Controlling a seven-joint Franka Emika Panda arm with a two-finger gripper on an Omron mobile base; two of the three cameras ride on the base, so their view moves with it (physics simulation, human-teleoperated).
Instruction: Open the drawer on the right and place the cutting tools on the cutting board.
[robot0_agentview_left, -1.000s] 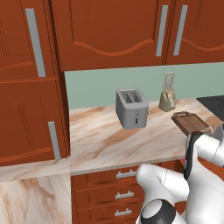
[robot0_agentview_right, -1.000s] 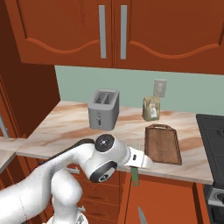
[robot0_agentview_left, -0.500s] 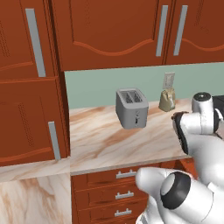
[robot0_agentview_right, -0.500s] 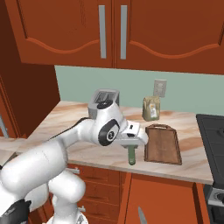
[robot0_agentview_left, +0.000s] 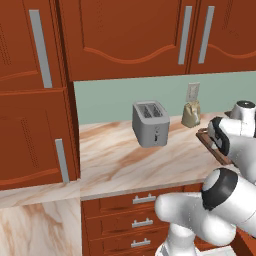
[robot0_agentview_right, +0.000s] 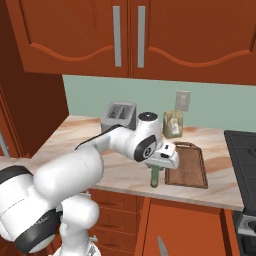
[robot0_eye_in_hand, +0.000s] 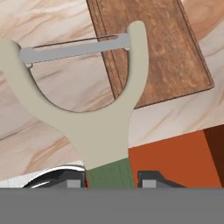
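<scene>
Green-handled peeler is held clamped in the pincer just short of the cutting board; carrying farther over it is judged needed before release.

- Reddish-brown wooden upper cabinets with long silver bar handles hang above a pale green wall.
- A beige marble-patterned countertop runs along the wall.
- A white wall outlet sits on the green.
- A black appliance, perhaps a stove, borders the countertop's right end.
</scene>
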